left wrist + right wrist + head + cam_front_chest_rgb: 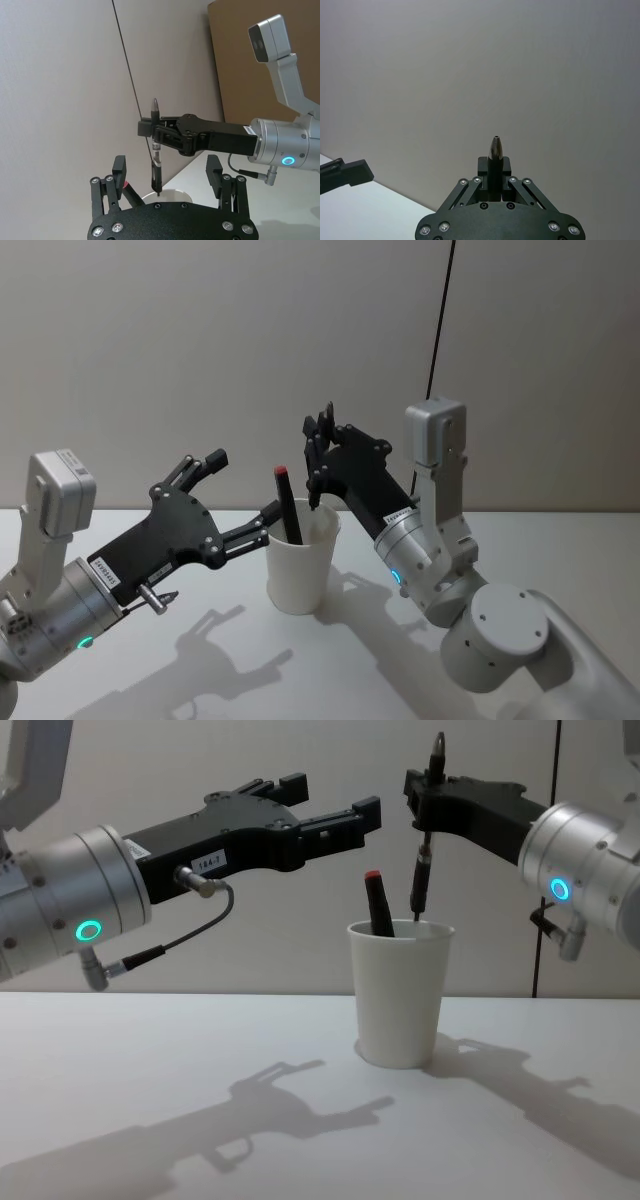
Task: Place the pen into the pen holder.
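Pen (425, 840) upright in right claw (425, 792), above pen holder (400, 995).

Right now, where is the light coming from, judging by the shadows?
Chest view: the pen holder and both arms throw soft, grey shadows forward onto the table, so the light sits high and behind. Head view: the shadows likewise fall toward the camera. Right wrist view: plain, evenly lit wall, no glare.

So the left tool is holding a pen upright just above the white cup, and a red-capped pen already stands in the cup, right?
Not quite: the right tool holds that pen, as the chest view shows. The left tool is open and empty beside it. The rest stands: the pen hangs upright just above the white cup, and a red-capped pen already stands inside.
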Controlling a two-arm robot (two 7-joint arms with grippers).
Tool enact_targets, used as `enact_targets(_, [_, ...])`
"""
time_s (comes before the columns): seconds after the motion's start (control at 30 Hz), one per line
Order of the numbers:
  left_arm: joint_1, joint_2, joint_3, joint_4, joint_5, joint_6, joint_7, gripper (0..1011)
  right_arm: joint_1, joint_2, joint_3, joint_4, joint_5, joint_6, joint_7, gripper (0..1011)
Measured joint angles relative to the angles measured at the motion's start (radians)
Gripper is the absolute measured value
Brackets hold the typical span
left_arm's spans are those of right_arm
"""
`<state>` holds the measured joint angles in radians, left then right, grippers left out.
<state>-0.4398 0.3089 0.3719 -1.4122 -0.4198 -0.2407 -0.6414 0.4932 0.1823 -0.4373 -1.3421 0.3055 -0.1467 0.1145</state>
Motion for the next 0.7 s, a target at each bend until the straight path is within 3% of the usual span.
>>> enact_targets(0.3, [0.0, 0.0, 0.0, 0.0, 0.0, 0.0, 0.0, 1003, 0.007, -0.016, -0.001, 0.009, -0.014, 0.006, -0.007, 133])
enact_targets(0.7, [0.0, 0.0, 0.0, 0.0, 0.0, 0.0, 0.0, 1003, -0.004, -0.036, -0.004, 0.026, -0.021, 0.062, -0.016, 133])
